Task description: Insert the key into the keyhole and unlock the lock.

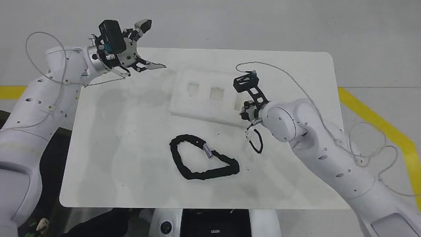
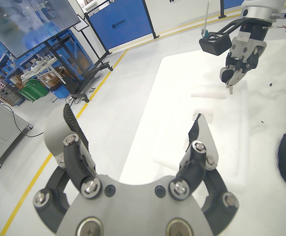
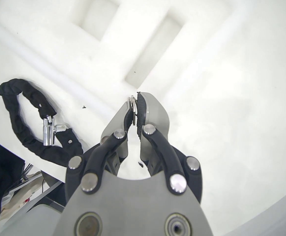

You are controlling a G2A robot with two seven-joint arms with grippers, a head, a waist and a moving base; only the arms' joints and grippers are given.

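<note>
Top view: we had the left claw (image 1: 148, 45) over the bench's (image 1: 105, 171) far left corner, jaws spread wide. Left wrist view agreed: we saw both fingers (image 2: 72, 121) well apart, bench surface between them. Next over, the white foam tray (image 1: 187, 109) sat mid-bench toward the far edge, three rectangular pockets (image 1: 195, 89) side by side in it. Chain lock (image 1: 175, 151) lay looped on the bench between the tray and the near edge, not touching the tray; its silver lock cylinder (image 1: 207, 150) was on the loop's far side. We couldn't make out the keyhole. Right claw (image 1: 248, 114) hung at the tray's right end, pinched narrow on the key (image 3: 133, 109). Right wrist view showed us the key's metal clamped between the pads (image 3: 141, 110), just beside the end of one pocket. From the left wrist view we saw the key's tip poking down out of that claw over the foam; we couldn't tell whether it touched. Key and chain lock were well apart.
</note>
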